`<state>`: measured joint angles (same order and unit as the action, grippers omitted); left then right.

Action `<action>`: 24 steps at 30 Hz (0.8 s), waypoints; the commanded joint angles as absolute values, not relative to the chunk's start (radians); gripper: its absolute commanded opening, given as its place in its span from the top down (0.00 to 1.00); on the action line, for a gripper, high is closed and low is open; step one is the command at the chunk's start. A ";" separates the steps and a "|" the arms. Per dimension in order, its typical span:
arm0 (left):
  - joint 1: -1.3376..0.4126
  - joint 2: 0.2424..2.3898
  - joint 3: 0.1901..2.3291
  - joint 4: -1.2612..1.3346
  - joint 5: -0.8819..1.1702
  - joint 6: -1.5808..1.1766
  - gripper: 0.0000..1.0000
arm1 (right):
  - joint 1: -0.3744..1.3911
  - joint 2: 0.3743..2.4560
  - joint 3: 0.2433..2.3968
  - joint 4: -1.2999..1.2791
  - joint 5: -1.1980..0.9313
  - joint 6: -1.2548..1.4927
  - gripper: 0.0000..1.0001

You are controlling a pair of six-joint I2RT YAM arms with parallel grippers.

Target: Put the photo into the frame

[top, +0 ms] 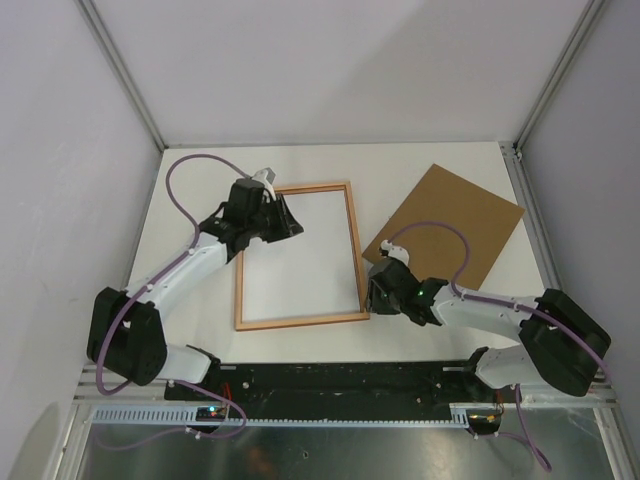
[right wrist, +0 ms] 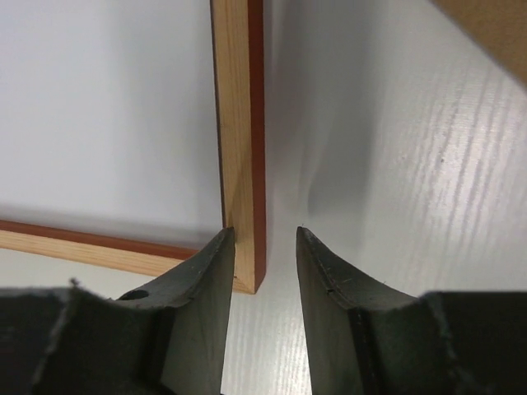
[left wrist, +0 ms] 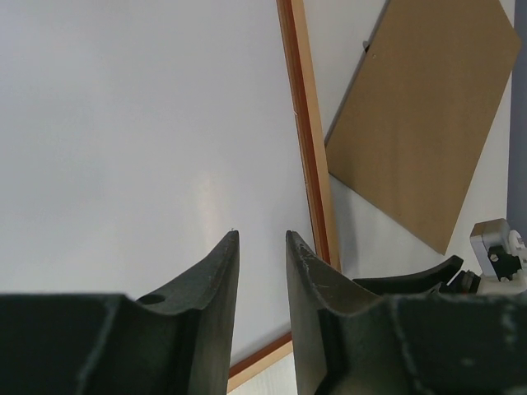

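Photo not plainly in sight as both arms work at the frame (top: 357, 250)
Lying flat, the frame shows only plain white in its opening: print's blank back or table (top: 430, 170) through the pane, impossible to tell. Brown backing board (top: 455, 225) sits just beside its right rail, so fitting looks unfinished. Left gripper (left wrist: 262, 234), jaws narrowly parted and empty, hovers over the white; right gripper (right wrist: 264, 230), partly open, straddles the near-right corner unclamped.

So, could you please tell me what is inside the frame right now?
Within the frame only a plain white surface shows. Whether it is the photo's blank back or the table through the pane cannot be told. The left arm hides its far-left corner.
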<state>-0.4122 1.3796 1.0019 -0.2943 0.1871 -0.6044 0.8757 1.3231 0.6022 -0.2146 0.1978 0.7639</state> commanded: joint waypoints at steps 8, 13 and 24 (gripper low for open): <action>-0.416 1.355 0.992 -0.267 0.174 -0.608 0.67 | 0.904 1.424 0.621 -0.089 0.197 0.802 0.69; -0.416 1.363 0.996 -0.268 0.175 -0.603 0.67 | 0.926 1.501 0.693 -0.076 0.194 0.801 0.75; -0.416 1.430 1.068 -0.268 0.209 -0.580 0.67 | 0.965 1.658 0.900 -0.130 0.207 0.795 0.64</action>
<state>-0.4122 1.3975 0.9974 -0.2955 0.1886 -0.6018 0.9535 1.6375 0.8322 -0.1120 0.1944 0.7925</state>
